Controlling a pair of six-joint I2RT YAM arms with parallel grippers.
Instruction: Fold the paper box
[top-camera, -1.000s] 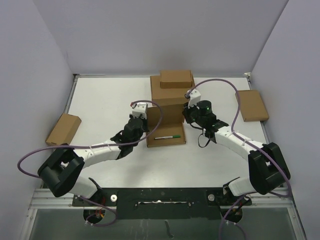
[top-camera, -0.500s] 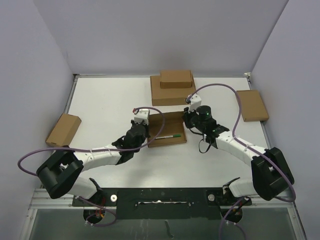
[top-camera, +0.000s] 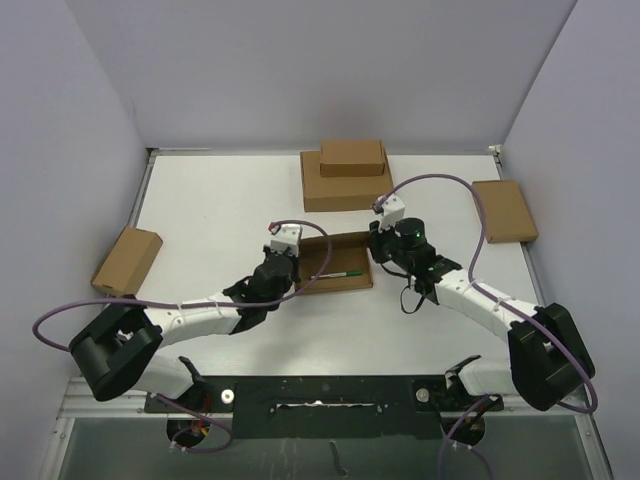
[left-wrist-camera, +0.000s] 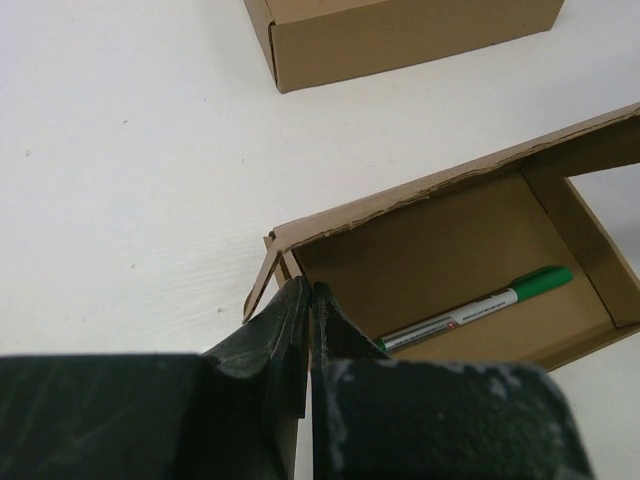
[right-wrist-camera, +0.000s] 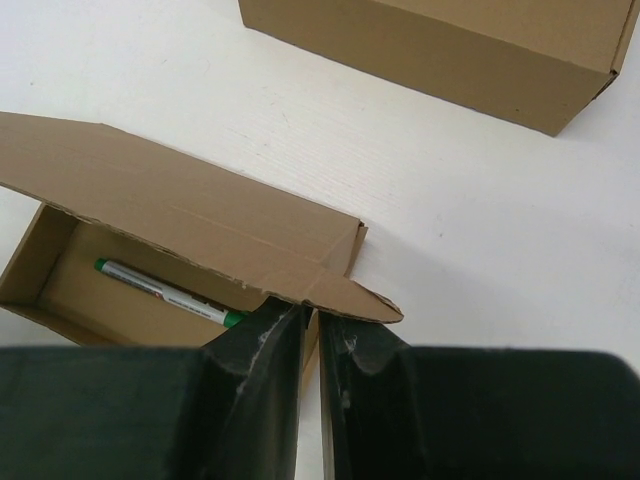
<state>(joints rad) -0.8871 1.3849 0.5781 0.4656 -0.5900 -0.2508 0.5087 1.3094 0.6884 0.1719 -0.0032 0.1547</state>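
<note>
The paper box (top-camera: 335, 272) lies open at the table's middle with a green-capped pen (top-camera: 335, 273) inside. Its lid hangs tilted over the back half. My left gripper (top-camera: 293, 262) is shut on the lid's left end. In the left wrist view the gripper (left-wrist-camera: 311, 290) pinches the lid at its left corner, beside the pen (left-wrist-camera: 475, 310). My right gripper (top-camera: 368, 255) is part open around the lid's right end. In the right wrist view the gripper (right-wrist-camera: 310, 312) sits at the lid's rounded tab above the box (right-wrist-camera: 200, 210), close to the pen (right-wrist-camera: 165, 290).
A wide brown box (top-camera: 345, 190) with a smaller box (top-camera: 352, 157) on top stands behind the paper box; it also shows in the wrist views (left-wrist-camera: 400, 30) (right-wrist-camera: 450, 40). A plain box (top-camera: 504, 210) lies at the right edge, another (top-camera: 127, 258) at the left edge.
The lid, standing up a second ago, has swung forward and down over the box. Both grippers have moved nearer with the lid's ends in them.
</note>
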